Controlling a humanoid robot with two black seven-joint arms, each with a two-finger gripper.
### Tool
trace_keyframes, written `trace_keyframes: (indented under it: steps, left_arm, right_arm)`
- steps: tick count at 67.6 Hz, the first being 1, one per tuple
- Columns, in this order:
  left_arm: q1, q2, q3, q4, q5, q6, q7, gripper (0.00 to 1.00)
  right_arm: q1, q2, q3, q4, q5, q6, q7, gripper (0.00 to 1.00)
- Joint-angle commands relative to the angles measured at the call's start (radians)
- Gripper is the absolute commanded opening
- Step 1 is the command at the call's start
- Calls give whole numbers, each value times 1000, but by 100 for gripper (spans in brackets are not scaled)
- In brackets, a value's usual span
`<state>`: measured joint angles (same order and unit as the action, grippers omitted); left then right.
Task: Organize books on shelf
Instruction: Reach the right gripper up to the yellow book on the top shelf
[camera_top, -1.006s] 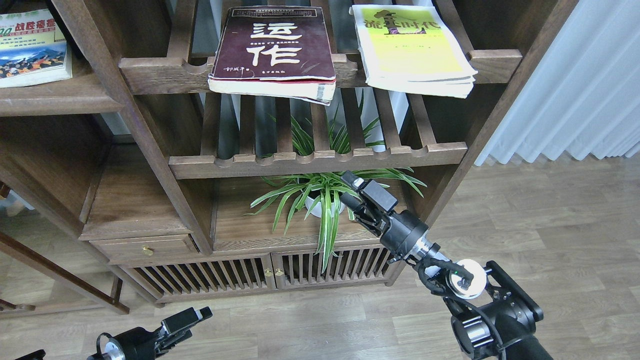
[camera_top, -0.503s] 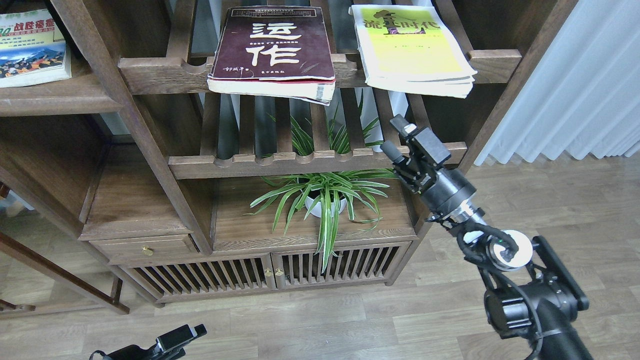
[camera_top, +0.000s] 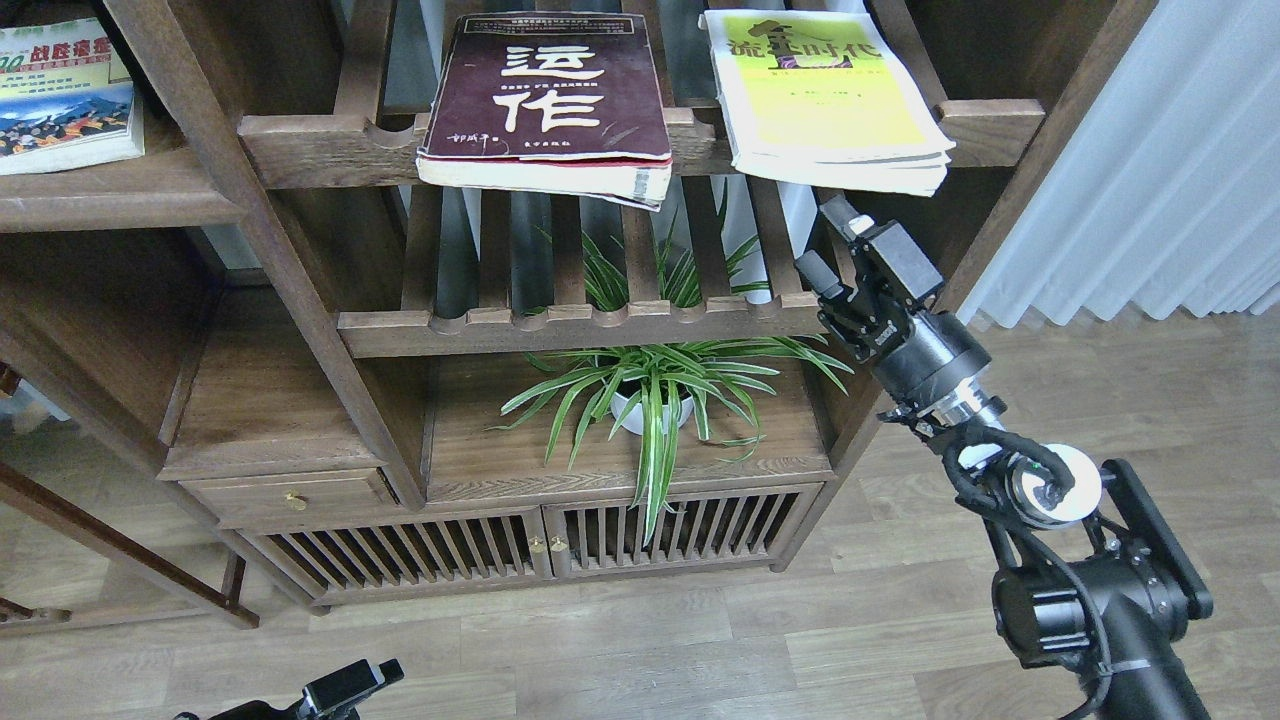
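The thick maroon book (camera_top: 545, 95) lies flat on the upper slatted rack and overhangs its front rail. The yellow-green white-edged book (camera_top: 825, 95) lies to its right on the same rack, also overhanging. The smaller "300" book (camera_top: 62, 95) lies on the solid dark-brown shelf board (camera_top: 110, 198) at the upper left. My right gripper (camera_top: 824, 238) is open and empty, just below the front edge of the yellow-green book and in front of the lower rack's right end. My left gripper (camera_top: 352, 686) shows only partly at the bottom edge, low over the floor.
A lower slatted rack (camera_top: 600, 325) sits under the books. A potted spider plant (camera_top: 650, 395) stands on the cabinet top below it. A slanted shelf post (camera_top: 980, 230) runs beside my right gripper. A white curtain (camera_top: 1150, 170) hangs at the right.
My right gripper has risen from the plant's level up and to the right, ending close under the yellow-green book. My left gripper has sunk lower toward the bottom edge. The books have not moved.
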<state>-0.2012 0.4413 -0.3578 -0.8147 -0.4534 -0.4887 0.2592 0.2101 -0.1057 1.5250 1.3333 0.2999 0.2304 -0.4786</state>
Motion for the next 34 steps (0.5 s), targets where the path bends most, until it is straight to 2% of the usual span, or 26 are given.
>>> trace_keyframes:
  steps: [1,34]
  left_arm:
    - [0,-3,3,0,1,0,0,100]
    - [-1,-7,3,16,2,0,0,100]
  right_arm:
    - [2,-5,15,27,1,-8,0,99]
    - [12,-28,43,58,2,-20,2,99]
